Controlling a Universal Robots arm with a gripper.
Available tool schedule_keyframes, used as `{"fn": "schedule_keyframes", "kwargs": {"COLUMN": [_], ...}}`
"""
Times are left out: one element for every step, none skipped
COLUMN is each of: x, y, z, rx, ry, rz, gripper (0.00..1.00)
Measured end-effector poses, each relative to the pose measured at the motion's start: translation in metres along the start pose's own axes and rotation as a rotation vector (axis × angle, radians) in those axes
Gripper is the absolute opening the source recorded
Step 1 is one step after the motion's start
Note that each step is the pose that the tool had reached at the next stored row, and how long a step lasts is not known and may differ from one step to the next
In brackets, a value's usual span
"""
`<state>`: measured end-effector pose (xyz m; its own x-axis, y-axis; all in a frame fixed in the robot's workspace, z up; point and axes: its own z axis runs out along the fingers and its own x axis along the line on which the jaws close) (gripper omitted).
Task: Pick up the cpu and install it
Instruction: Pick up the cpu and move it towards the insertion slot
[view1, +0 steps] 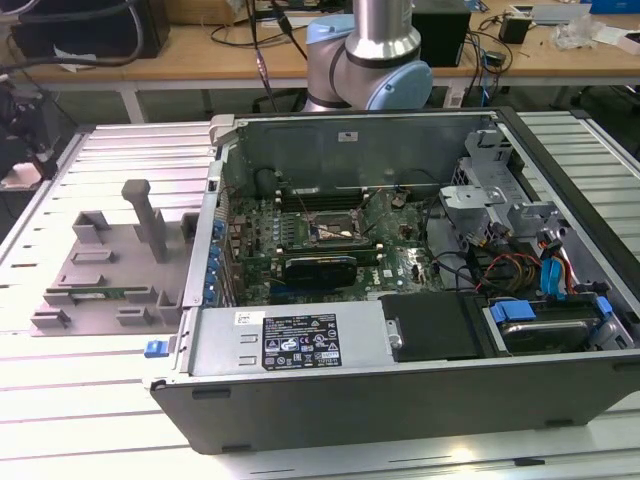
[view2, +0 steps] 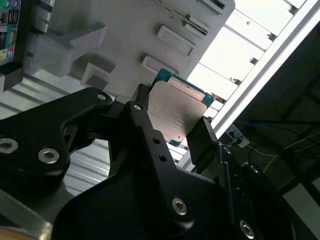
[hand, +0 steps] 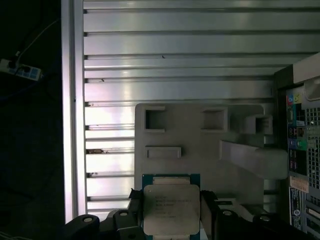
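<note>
Over the grey tray (view1: 118, 266) that holds a memory stick (view1: 100, 293), the fingers (hand: 208, 212) pinch the cpu (hand: 171, 209) by its edges

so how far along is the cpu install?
Pick looks done: the end effector is shut on the cpu and holds it over the grey fixture beside the computer case. Left: the install; the cpu is not yet in the socket.

1. The arm (view1: 372, 40) has a shiny silver tube above a grey joint with pale blue caps (view1: 402, 85).
2. The gripper (view2: 174, 114) is matte black, built from flat, angular linkage bars (view2: 150, 145).
3. Round silver screws (view2: 48, 155) sit in these bars, and one bar has two small holes.
4. Its fingers (hand: 207, 210) are black too.
</note>
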<state>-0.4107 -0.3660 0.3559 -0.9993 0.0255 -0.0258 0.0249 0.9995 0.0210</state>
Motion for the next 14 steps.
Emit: {"fn": "schedule_keyframes", "kwargs": {"x": [-0.0001,-0.0001,-0.0002,-0.0003,-0.0004,-0.0004,-0.0005,-0.0006,-0.0006,-0.0008,-0.0008,-0.0009,-0.0012,-0.0012], "y": [0.0001,0.0004,0.0006,0.0009,0.0011,0.0012,0.0014,0.0017,0.0018,0.0020,0.0022,0.0026,0.0031,0.0032], "z": [-0.0026,-0.0059,-0.0086,-0.0121,-0.0147,-0.0165,-0.0204,-0.0238,-0.0258,-0.0295,-0.0330,-0.0382,-0.0467,-0.0489], "rx": [0.0000,0.0000,0.0000,0.0000,0.0000,0.0000,0.0000,0.0000,0.0000,0.0000,0.0000,0.0000,0.0000,0.0000], "ry": [0.0000,0.0000,0.0000,0.0000,0.0001,0.0000,0.0000,0.0001,0.0000,0.0000,0.0000,0.0000,0.0000,0.0000], "rz": [0.000,0.000,0.000,0.000,0.000,0.000,0.000,0.000,0.000,0.000,0.000,0.000,0.000,0.000], "gripper": [0.55,0.55,0.55,0.55,0.55,0.55,0.55,0.55,0.55,0.55,0.55,0.55,0.55,0.55]}}
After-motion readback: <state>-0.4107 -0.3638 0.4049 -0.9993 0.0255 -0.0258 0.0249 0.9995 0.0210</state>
